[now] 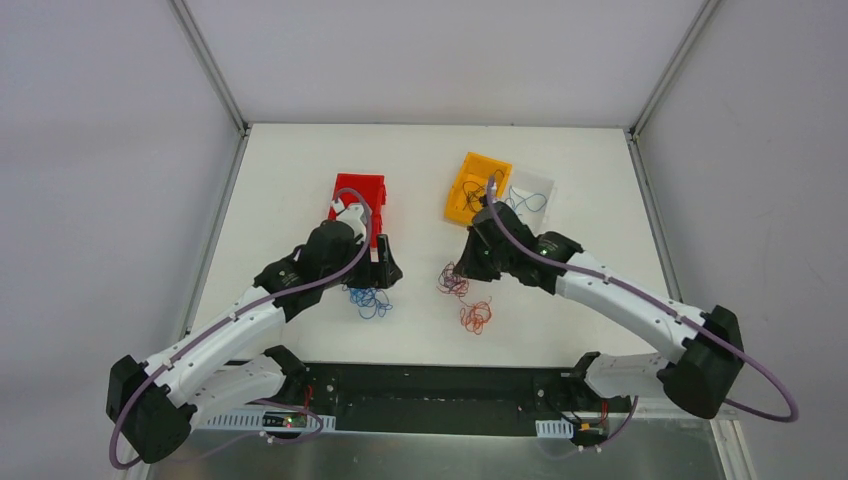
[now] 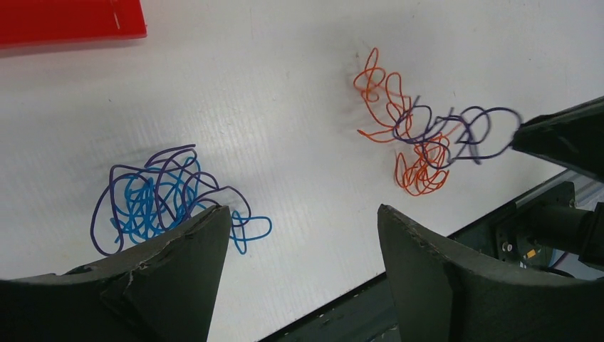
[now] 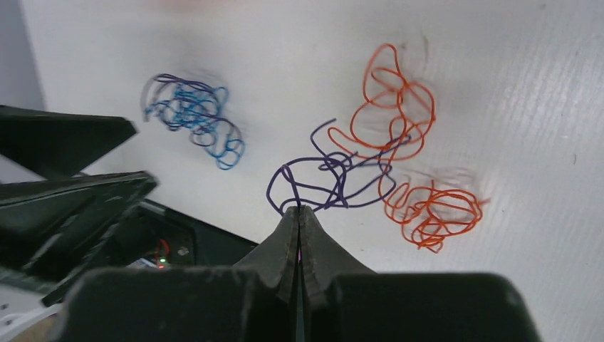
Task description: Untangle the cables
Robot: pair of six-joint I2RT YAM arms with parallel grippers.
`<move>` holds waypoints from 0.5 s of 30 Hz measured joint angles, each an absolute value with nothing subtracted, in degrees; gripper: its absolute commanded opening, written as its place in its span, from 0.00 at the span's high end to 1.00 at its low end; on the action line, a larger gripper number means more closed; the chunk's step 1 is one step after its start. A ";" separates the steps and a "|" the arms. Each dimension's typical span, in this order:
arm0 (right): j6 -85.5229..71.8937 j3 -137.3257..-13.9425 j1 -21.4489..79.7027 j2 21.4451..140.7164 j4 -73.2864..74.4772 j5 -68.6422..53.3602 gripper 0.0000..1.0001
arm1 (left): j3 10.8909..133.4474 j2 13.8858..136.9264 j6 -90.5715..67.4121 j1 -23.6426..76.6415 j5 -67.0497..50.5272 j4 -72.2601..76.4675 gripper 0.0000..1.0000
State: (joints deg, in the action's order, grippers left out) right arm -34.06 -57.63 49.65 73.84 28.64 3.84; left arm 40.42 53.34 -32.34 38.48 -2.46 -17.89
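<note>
A tangle of blue and dark purple cables [image 2: 160, 199] lies on the white table, under my left gripper's left finger [image 2: 185, 271]. It also shows in the top view [image 1: 368, 300]. My left gripper [image 2: 303, 214] is open and empty above the table. A red-orange tangle [image 3: 399, 107] lies to the right, with a second red-orange clump [image 3: 434, 210] beside it. My right gripper [image 3: 299, 208] is shut on a dark purple cable [image 3: 327, 178] whose loops still cross the red-orange strands. The top view shows the right gripper [image 1: 458, 270] above that pile [image 1: 476, 317].
A red bin [image 1: 360, 195] stands behind my left gripper. An orange bin [image 1: 477, 187] and a clear bin [image 1: 530, 195], each holding a few cables, stand behind my right gripper. The table's near edge and black rail [image 1: 440, 385] lie close to both piles.
</note>
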 measured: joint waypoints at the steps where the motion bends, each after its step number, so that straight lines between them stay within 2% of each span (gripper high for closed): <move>1: -34.04 -59.13 49.65 72.60 29.43 3.75 1.00 | 40.82 53.30 -32.10 38.48 -2.46 -18.28 0.23; 7: -34.00 -69.01 48.14 68.42 32.64 3.36 1.00 | 42.17 52.73 -31.86 38.13 -2.52 -19.42 0.21; 15: -34.37 -76.31 41.56 68.47 34.09 -2.46 1.00 | 43.99 53.58 -29.95 38.13 -8.03 -18.17 0.12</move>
